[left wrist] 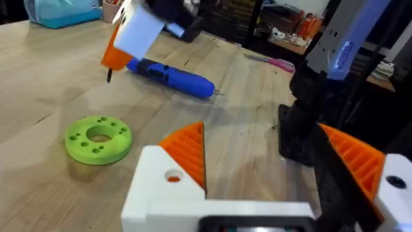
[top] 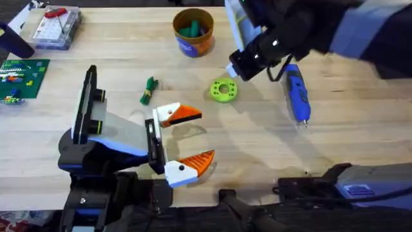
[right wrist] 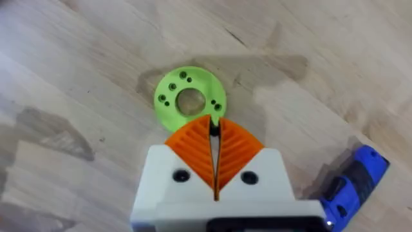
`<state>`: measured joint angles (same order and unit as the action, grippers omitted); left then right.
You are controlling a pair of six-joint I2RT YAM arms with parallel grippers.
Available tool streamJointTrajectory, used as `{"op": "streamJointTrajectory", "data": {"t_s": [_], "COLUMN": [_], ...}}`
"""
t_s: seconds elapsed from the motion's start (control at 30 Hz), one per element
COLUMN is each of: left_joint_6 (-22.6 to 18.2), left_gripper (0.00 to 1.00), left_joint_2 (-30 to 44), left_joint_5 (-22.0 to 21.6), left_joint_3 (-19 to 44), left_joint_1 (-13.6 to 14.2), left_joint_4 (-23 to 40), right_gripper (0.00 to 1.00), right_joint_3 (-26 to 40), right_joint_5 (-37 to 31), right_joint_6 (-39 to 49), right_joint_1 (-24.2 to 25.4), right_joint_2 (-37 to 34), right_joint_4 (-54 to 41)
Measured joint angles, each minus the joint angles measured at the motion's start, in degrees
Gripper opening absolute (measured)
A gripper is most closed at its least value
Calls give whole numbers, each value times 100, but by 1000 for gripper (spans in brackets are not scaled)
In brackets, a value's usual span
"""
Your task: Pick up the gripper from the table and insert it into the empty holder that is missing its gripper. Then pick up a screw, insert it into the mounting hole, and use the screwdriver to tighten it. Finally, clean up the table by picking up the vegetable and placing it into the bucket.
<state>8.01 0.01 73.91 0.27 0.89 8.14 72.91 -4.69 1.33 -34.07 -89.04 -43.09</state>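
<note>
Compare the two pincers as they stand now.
The left pincer is spread wide, low over bare wood near its own base; the right pincer has its pads pressed together, poised beside the lime-green disc. The right one holds a small black screw; the left holds nothing. Both have white bodies with orange ribbed pads.

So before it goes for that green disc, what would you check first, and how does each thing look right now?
1. Lime-green disc lies flat on the table, nothing on it: ok.
2. Right gripper is over the disc's edge: ok.
3. Right gripper's fingers open to take it: not ok, the orange pads are shut together.
4. Left gripper out of the way: ok, open and apart from the disc.
5. Blue screwdriver clear of the disc: ok, it lies off to one side.
6. Empty holder ready for the disc: cannot tell.
</note>
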Motion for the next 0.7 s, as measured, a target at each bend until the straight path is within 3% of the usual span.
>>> {"op": "streamJointTrajectory", "data": {"t_s": [0.37, 0.7], "left_joint_6": [0, 0], "left_gripper": [991, 991], "left_joint_2": [0, 0], "left_joint_5": [1, 2], "left_joint_3": [0, 0], "left_joint_1": [0, 0], "left_joint_4": [2, 2], "right_gripper": [7, 7], "right_joint_3": [1208, 1610], "right_joint_5": [0, 3], "right_joint_6": [66, 85], "right_joint_1": [-228, -835], "right_joint_2": [254, 393], "right_joint_4": [-1288, -1639]}}
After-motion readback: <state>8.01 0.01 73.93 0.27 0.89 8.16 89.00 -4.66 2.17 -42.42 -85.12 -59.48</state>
